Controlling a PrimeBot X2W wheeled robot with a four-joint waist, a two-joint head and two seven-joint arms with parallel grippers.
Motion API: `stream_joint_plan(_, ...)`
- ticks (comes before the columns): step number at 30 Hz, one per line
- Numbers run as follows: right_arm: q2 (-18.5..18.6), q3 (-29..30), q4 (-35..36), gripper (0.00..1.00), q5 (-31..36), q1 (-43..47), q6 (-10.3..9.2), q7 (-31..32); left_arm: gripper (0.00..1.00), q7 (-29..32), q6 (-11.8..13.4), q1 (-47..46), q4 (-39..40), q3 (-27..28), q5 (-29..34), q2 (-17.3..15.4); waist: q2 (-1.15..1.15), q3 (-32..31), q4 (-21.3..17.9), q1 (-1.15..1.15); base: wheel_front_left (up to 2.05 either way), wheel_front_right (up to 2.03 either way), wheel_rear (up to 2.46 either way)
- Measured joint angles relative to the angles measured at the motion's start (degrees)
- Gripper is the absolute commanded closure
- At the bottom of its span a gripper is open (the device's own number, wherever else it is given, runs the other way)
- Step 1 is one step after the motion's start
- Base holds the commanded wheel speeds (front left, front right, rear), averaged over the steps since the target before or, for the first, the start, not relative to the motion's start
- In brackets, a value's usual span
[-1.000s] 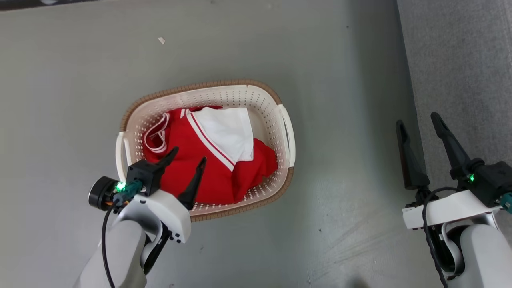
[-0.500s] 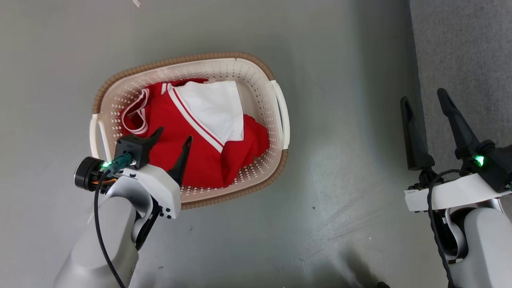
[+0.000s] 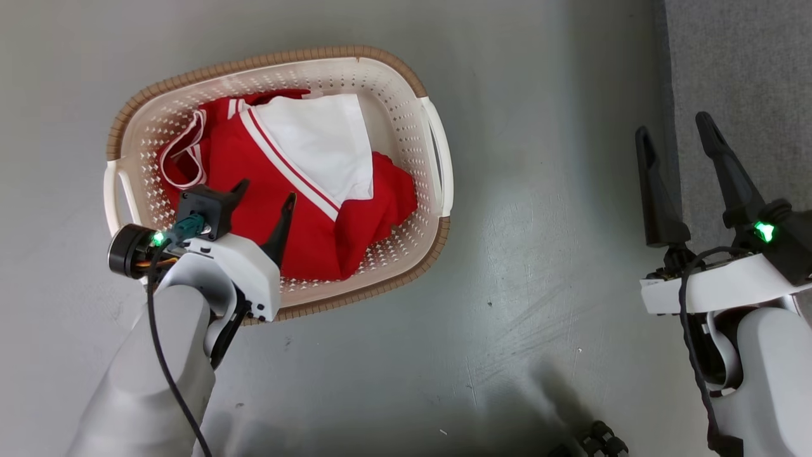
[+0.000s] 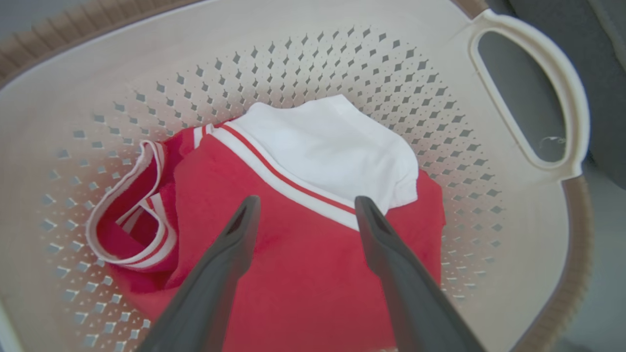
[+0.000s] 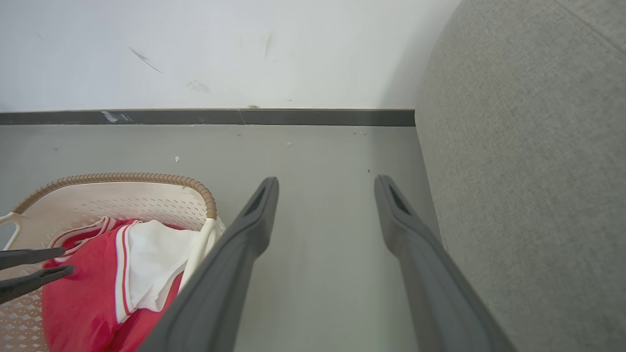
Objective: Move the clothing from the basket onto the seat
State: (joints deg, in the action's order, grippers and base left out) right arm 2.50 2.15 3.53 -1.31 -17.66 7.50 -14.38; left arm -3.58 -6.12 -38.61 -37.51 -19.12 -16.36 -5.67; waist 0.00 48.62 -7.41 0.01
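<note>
Two released: left tool [image 3: 267,190] above basket [image 3: 254,61], right tool [image 3: 672,124] above grey floor [image 3: 539,254] by seat [image 3: 742,63].

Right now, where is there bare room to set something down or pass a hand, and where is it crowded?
Free: the floor strip between the basket and the sofa, and the sofa fabric beside the open right fingers. Crowded: inside the basket, where the clothing covers most of the bottom and the open left fingers hang over it.
</note>
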Motion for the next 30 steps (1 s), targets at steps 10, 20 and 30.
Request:
stream_joint_plan(10,0.0,-0.5,0.0,0.0,-1.5,-1.7,0.0,0.0,0.0,1.1,1.4,-3.5,-2.9,-1.3,2.3,0.4,0.0,2.3,-0.4,0.0,0.0,0.0,0.0)
stream_joint_plan(20,0.0,-0.9,0.0,0.0,-2.4,-1.7,0.0,0.0,0.0,1.6,1.8,-5.9,-5.9,-2.1,2.9,0.7,0.0,4.4,-1.5,0.0,0.0,0.0,0.0)
stream_joint_plan(30,0.0,-1.0,0.4,0.0,-2.8,-1.7,0.0,0.0,0.0,1.6,2.0,-8.2,-7.8,-1.7,2.8,0.8,0.0,6.6,-2.2,0.0,0.0,0.0,0.0)
